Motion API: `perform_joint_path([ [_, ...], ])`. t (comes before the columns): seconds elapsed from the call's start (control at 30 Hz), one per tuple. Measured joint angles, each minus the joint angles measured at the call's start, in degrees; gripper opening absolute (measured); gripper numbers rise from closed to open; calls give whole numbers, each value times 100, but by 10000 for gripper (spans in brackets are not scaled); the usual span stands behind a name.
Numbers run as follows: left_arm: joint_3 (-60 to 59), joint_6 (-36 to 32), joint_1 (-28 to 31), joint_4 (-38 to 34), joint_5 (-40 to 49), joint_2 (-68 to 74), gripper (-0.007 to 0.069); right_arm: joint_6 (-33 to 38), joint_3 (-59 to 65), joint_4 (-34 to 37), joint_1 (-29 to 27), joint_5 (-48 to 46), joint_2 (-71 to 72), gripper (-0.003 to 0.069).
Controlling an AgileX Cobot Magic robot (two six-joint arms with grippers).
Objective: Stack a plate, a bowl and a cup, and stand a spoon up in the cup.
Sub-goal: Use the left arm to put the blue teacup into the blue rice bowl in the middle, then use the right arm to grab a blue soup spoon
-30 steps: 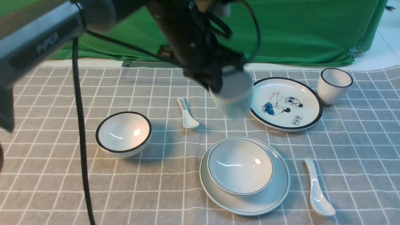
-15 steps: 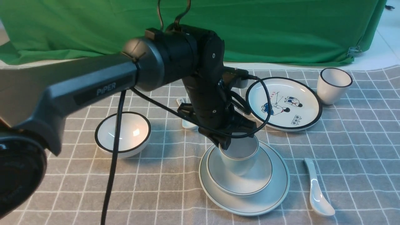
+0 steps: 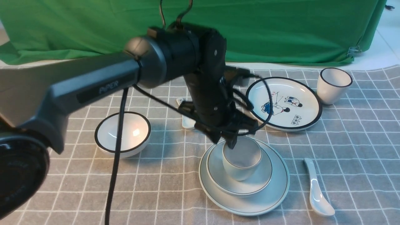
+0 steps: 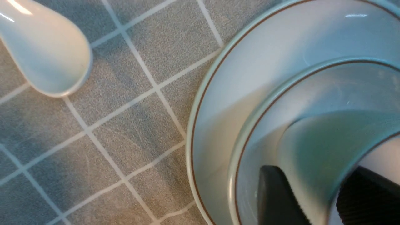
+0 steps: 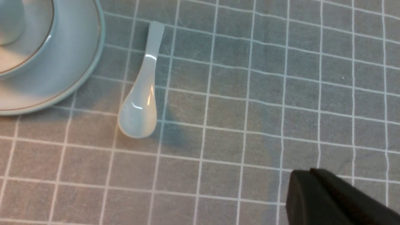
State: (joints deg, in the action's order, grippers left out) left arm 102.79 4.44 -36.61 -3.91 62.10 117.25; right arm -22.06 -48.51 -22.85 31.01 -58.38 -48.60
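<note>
The cup (image 3: 240, 170) stands upright in the bowl (image 3: 215, 168), which sits on the plain plate (image 3: 278, 190) at front centre. My left gripper (image 3: 232, 142) is at the cup's far rim. In the left wrist view it (image 4: 315, 200) is slightly open, one finger outside the cup (image 4: 315, 147) and one inside, astride its wall. The plain white spoon (image 3: 317, 193) lies on the cloth right of the plate. In the right wrist view my right gripper (image 5: 312, 175) is shut and empty above the cloth, apart from the spoon (image 5: 140, 103).
A black-rimmed bowl (image 3: 123, 134) stands at the left. A small spoon (image 3: 187, 123) lies behind my left arm. A cartoon plate (image 3: 284, 103) and a black-rimmed cup (image 3: 334, 86) are at the back right. A green cloth hangs behind.
My left gripper carried the cup from beside the cartoon plate down into the bowl. The cup now sits lower in the bowl, with the fingers higher on its rim.
</note>
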Motion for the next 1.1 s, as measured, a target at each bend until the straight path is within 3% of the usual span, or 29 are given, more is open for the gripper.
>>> perform_joint_path([
  [0.1, 343, -104, 0, 118, 320, -263, 316, 73, -453, 63, -174, -113, -623, 17],
  [0.2, 412, -157, 0, 461, 627, -737, 188, 852, -1024, 776, -828, -127, -1387, 17],
  [0.23, 405, -157, 0, 461, 638, -771, 188, 933, -1087, 941, -880, -127, -1483, 17],
  [0.27, 285, -125, 0, 707, 658, -1042, 97, 1511, -1277, 1598, -1255, -127, -1826, 17],
  [0.3, 145, -79, 0, 845, 662, -1258, 59, 1903, -1374, 2062, -1511, -103, -2077, 17],
  [0.37, -221, 66, 5, 990, 542, -1741, 24, 2340, -1478, 2668, -1873, -49, -2483, 17],
  [0.47, -1112, 283, 5, 1049, 148, -2486, 9, 2602, -1578, 2987, -2093, 238, -3310, 34],
  [0.6, -2121, 485, 5, 1065, -400, -3240, 8, 2660, -1585, 3057, -2026, 730, -4009, 108],
  [0.7, -3371, 842, 5, 1089, -1021, -4133, 9, 2660, -1593, 3089, -1877, 1327, -4606, 233],
  [0.8, -4082, 1074, 5, 1108, -1170, -4647, 9, 2602, -1678, 3082, -1786, 1666, -5072, 307],
  [1.1, -4891, 1435, 5, 1200, -1122, -5318, 10, 2535, -1983, 2975, -1687, 2062, -6045, 352],
])
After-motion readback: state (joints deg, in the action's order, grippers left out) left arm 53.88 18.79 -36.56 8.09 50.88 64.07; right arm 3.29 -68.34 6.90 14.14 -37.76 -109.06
